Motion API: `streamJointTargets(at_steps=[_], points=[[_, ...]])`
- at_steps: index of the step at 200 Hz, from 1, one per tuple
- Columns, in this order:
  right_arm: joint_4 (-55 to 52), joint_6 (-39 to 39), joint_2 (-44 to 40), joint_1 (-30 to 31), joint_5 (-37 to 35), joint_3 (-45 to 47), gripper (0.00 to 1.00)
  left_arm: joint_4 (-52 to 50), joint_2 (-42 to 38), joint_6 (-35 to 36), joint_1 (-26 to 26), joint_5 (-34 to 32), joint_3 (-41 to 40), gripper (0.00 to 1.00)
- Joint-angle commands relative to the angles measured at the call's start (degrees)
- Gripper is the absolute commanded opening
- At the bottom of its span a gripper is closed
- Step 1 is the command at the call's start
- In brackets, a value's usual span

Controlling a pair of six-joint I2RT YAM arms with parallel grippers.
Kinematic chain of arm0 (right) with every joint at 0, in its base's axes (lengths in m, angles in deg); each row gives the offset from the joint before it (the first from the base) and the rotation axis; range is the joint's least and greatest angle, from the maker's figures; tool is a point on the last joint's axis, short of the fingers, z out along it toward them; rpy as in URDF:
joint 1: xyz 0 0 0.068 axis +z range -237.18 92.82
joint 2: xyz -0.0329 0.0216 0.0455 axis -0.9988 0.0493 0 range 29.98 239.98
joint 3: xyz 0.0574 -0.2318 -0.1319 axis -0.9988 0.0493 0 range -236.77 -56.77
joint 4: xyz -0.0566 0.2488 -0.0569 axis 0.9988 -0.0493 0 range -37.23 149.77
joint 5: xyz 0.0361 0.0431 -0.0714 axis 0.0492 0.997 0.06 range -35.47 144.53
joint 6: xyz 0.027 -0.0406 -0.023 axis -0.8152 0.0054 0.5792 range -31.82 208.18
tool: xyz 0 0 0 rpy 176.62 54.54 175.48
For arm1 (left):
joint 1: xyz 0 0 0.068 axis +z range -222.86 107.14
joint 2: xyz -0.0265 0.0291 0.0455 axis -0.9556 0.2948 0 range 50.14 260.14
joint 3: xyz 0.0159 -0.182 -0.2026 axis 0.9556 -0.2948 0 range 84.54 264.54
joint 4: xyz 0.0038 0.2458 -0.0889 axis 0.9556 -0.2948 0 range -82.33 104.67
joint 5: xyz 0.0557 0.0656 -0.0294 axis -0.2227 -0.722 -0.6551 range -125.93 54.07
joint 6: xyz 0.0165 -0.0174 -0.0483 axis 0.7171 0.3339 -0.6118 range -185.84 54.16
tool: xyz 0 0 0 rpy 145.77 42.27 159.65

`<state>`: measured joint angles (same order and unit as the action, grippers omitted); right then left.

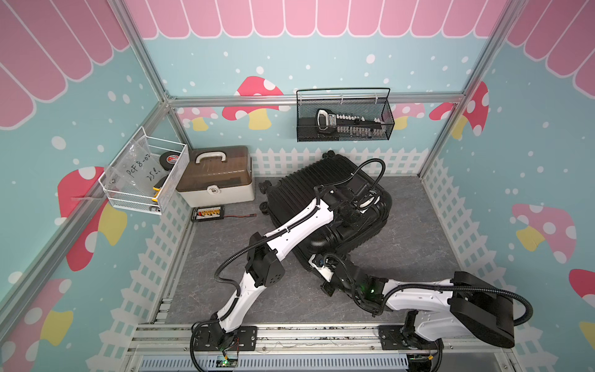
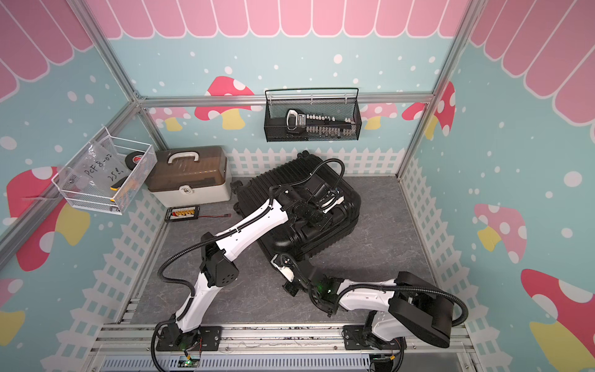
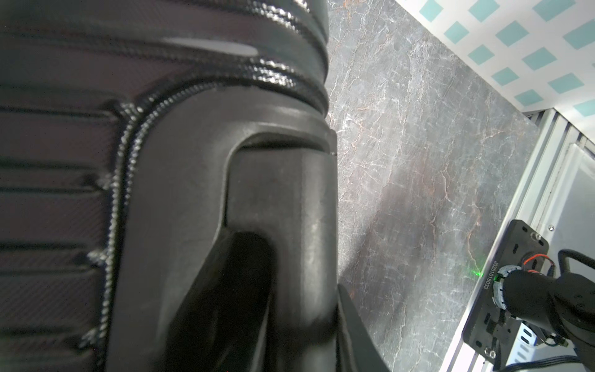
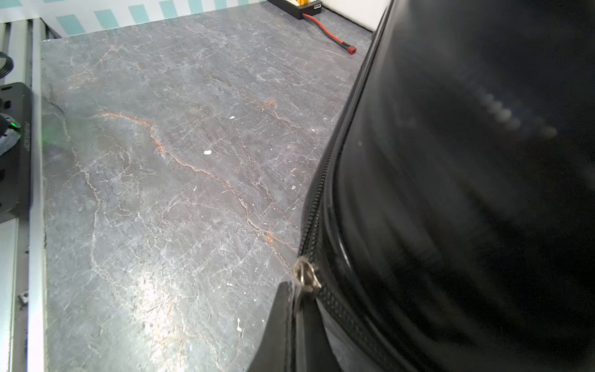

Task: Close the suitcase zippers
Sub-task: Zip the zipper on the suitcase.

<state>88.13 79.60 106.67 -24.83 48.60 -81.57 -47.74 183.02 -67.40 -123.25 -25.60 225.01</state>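
The black ribbed suitcase (image 1: 309, 180) (image 2: 277, 180) lies flat, mid-table, in both top views. My left arm reaches over it, and the left gripper (image 1: 350, 222) (image 3: 299, 338) is shut on the suitcase's black handle (image 3: 283, 199). The zippers' track (image 3: 119, 199) (image 4: 314, 212) runs along the seam of the shell (image 4: 450, 193). At the suitcase's near corner my right gripper (image 1: 317, 262) (image 2: 280, 262) (image 4: 297, 309) is shut on the small metal zipper pull (image 4: 306, 273).
A beige toolbox (image 1: 214, 175) stands left of the suitcase, with a charger board and red wire (image 1: 207, 213) in front of it. A white wire basket (image 1: 148, 174) hangs on the left wall and a black mesh basket (image 1: 344, 116) on the back wall.
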Motion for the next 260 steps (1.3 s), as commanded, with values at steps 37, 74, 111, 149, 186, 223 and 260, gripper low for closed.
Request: streamJointTargets(at_steps=[37,74,111,149,186,223,260], points=[[-0.44,-0.92,-8.53,5.59,-5.45,2.50,0.00,17.22,-2.07,-0.39,2.07,0.57,-4.43,0.45],[-4.30,-3.68,-11.57,5.57,-13.13,6.14,0.00,15.52,-8.71,1.85,2.13,1.67,-5.07,0.67],[-5.57,-5.21,-13.91,5.50,-16.25,8.38,0.00,12.50,-14.39,2.26,3.26,-0.78,-5.29,0.69],[-6.30,-5.68,-15.29,5.52,-18.02,9.33,0.00,11.74,-19.63,-2.04,11.90,-2.11,-9.63,0.66],[-6.36,-5.57,-14.51,5.44,-18.61,9.33,0.00,11.39,-22.01,-5.70,24.34,-0.65,-14.85,0.59],[-6.47,-5.48,-14.20,5.44,-19.38,9.33,0.00,12.08,-21.09,-10.34,34.48,-0.43,-19.28,0.45],[-6.45,-5.33,-14.15,5.42,-19.88,9.24,0.00,14.78,-18.21,-11.36,38.91,-1.10,-21.65,0.39]])
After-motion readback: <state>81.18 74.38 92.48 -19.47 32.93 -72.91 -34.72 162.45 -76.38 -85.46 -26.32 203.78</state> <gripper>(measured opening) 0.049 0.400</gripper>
